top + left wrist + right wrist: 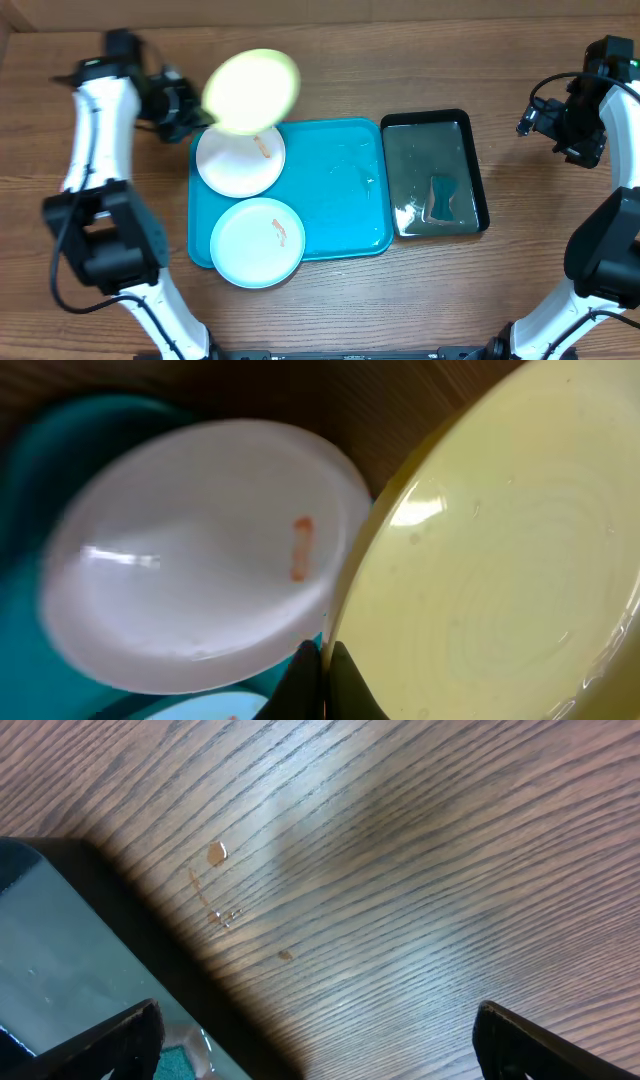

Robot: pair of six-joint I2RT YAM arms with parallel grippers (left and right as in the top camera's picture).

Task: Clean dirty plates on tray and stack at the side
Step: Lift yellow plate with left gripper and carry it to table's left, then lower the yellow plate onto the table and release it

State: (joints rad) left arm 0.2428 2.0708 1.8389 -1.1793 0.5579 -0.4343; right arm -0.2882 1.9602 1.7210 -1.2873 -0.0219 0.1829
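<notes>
Wood-grain table (350,300) from above. On teal tray (340,200): white plate (238,160), light blue plate (257,242), both smeared. Tilted above tray's far-left corner: pale yellow plate (252,92), pinched at rim by closed left gripper (322,670). Wide open, empty: right gripper (320,1040). Likely light, stiff, slick; rim grip safest.

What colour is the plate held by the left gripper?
Pale yellow round plastic plate; best seen overhead.

The left arm (95,130) and right arm (608,245) showed white shells between bulky black joints. A thin black cable (536,96) looped by the right hand (578,135); the left hand (185,108) was black, with dark tapered fingers (345,685).
</notes>
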